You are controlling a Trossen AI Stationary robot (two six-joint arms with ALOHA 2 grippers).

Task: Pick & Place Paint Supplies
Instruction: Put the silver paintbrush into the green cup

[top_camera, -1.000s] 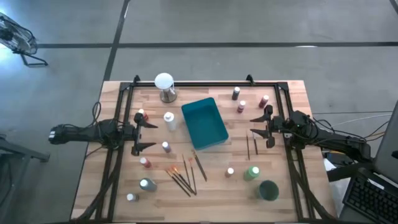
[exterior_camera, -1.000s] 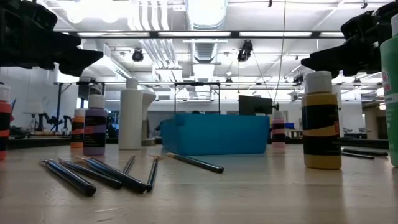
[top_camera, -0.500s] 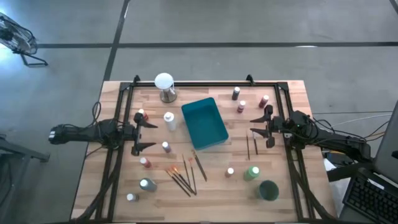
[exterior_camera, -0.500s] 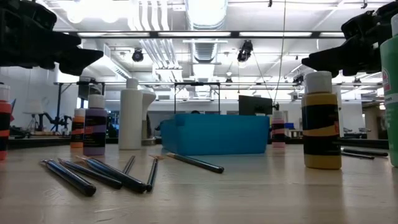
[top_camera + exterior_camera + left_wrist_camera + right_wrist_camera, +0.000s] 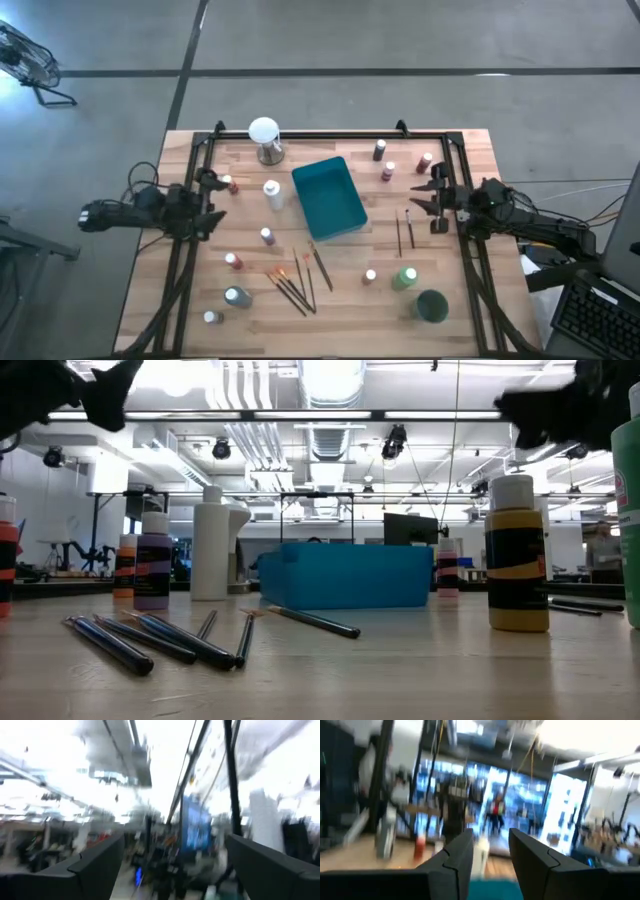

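While both arms hang over the side edges of the wooden table [image 5: 470, 300], neither one holds anything. The left gripper [image 5: 212, 200] is at the left edge, and its two fingers stand wide apart. A small red bottle [image 5: 229, 184] is just beside it. The right gripper [image 5: 432, 196] is at the right edge, and its fingers have only a narrow gap between them. A dark red bottle [image 5: 426, 161] stands near it, toward the far side.

The paint things are spread all over the table. Two thin brushes [image 5: 404, 234] lie just left of the right gripper. A white bottle [image 5: 271, 193] stands left of the teal tray [image 5: 328, 198], which sits in the middle. A purple bottle [image 5: 267, 236] is a bit nearer. Near the tray's near end lies a bunch of brushes [image 5: 296, 281] with orange and dark handles. To the right of them are a small yellow bottle [image 5: 370, 277], a green bottle [image 5: 404, 278] and a bigger dark green cup [image 5: 431, 305]. Two more bottles [image 5: 383, 160] stand at the far side, right of the tray. A white globe [image 5: 264, 139] on a metal base is at the far edge.
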